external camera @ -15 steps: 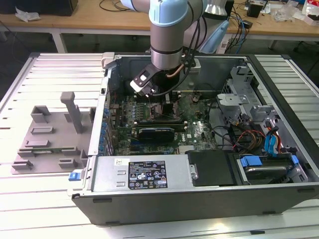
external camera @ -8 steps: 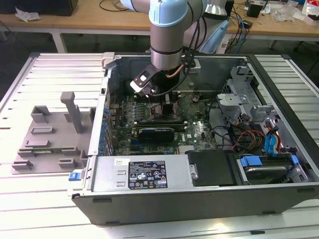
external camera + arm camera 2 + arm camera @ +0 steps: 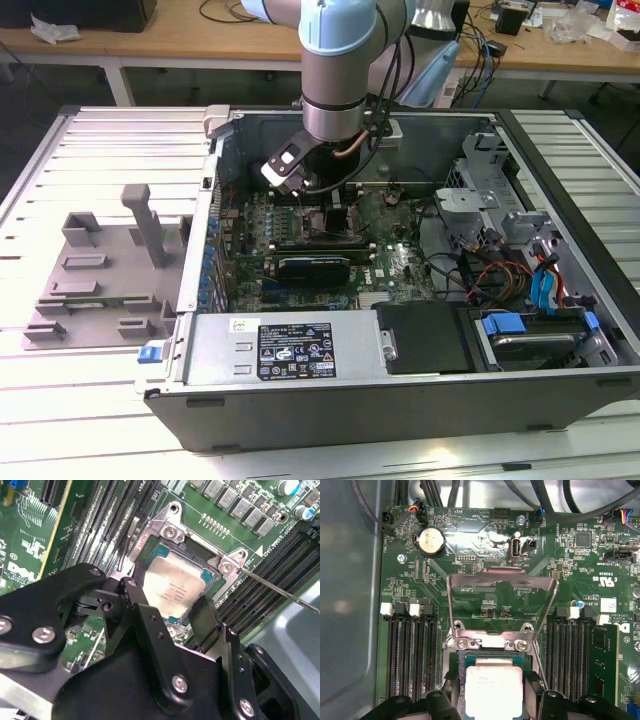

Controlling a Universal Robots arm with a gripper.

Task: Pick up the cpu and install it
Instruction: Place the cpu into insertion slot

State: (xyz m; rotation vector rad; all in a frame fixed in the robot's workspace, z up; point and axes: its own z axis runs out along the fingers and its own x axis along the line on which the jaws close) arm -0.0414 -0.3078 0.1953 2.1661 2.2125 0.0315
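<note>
Evidently the jaws clasp the cpu (image 3: 172,587) over its socket (image 3: 170,530). Seating it well likely needs it level and square.

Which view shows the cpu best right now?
Second wrist view: most of the cpu shows, top plate facing the camera. The first wrist view crops it at the edge; in the exterior view the arm covers that spot.

Your cpu (image 3: 493,690) lies in the socket (image 3: 490,642) directly under your gripper (image 3: 169,597); the raised load plate (image 3: 470,580) stands just beyond it, with memory slots (image 3: 405,660) on either side.
</note>
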